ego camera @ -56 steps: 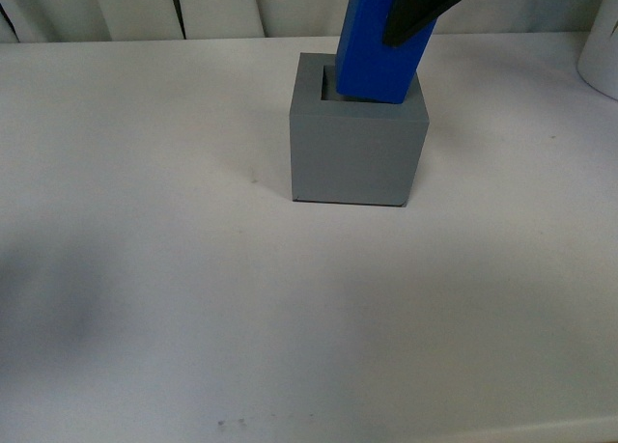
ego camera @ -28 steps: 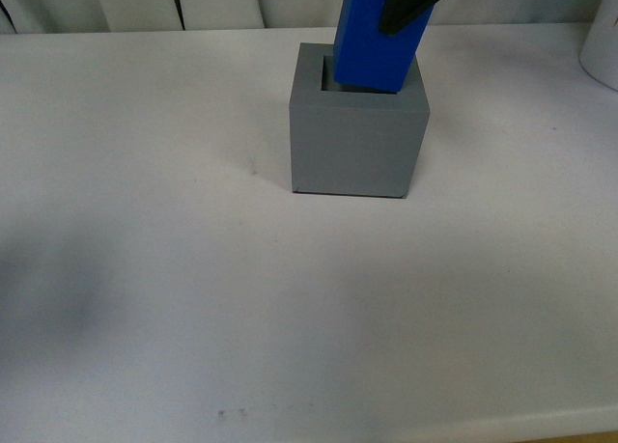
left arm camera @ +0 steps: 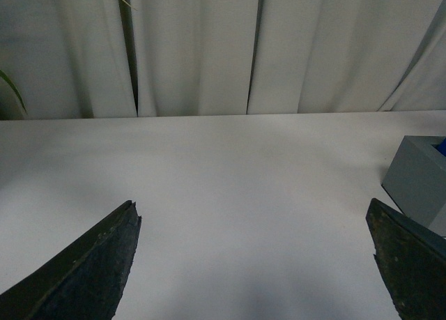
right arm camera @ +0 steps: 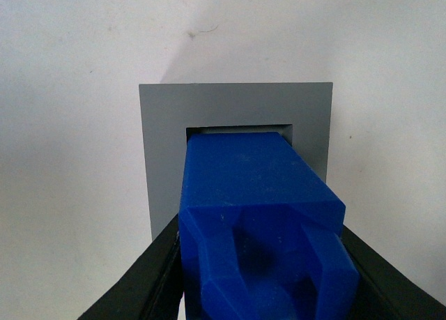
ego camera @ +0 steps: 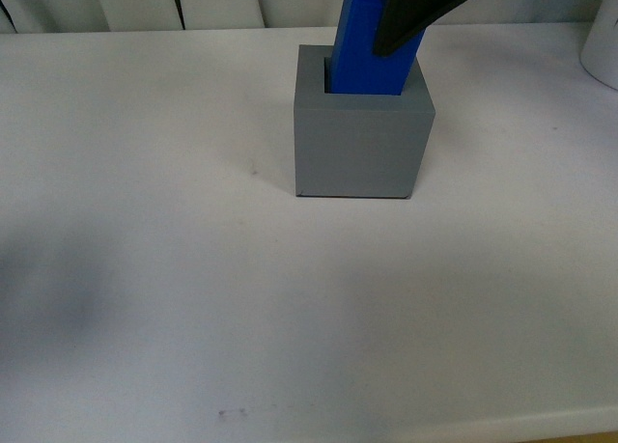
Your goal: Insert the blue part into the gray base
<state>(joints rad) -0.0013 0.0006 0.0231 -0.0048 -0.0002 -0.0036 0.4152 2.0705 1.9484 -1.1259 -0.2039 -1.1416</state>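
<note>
The gray base (ego camera: 362, 139) stands on the white table near its far edge. The blue part (ego camera: 372, 47) stands upright with its lower end inside the base's square recess. My right gripper (ego camera: 410, 18) is shut on the blue part's upper section. In the right wrist view the blue part (right arm camera: 261, 215) fills the recess of the gray base (right arm camera: 164, 146), and the black fingers (right arm camera: 150, 278) clamp its two sides. My left gripper (left arm camera: 254, 264) is open and empty above bare table, with the gray base (left arm camera: 418, 177) off to one side.
A white round object (ego camera: 603, 47) stands at the table's far right edge. White curtains (left arm camera: 223, 48) hang behind the table. A green leaf (left arm camera: 10, 83) shows at the curtain's side in the left wrist view.
The blue part has gone down into the base's recess and now stands more upright. The gray base has shifted slightly to the right. The left gripper shows no change.
</note>
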